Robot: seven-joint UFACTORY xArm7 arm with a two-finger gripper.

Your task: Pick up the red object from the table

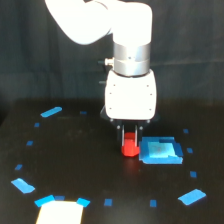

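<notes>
The red object (130, 145) is a small red-orange stubby cylinder near the middle of the black table (75, 160). My gripper (130, 136) hangs straight down from the white arm. Its dark fingers (121, 134) stand on either side of the cylinder's upper part. The cylinder's base looks at or just above the table surface; I cannot tell which. The fingers look closed against its sides. A flat light-blue square block (160, 151) lies right beside the cylinder, on the exterior view's right.
Blue tape strips lie at the far left (51, 112), the near left (23, 186) and the near right (192, 196). Small blue marks dot the table in a ring. A pale square patch (60, 212) with blue corners sits at the front edge.
</notes>
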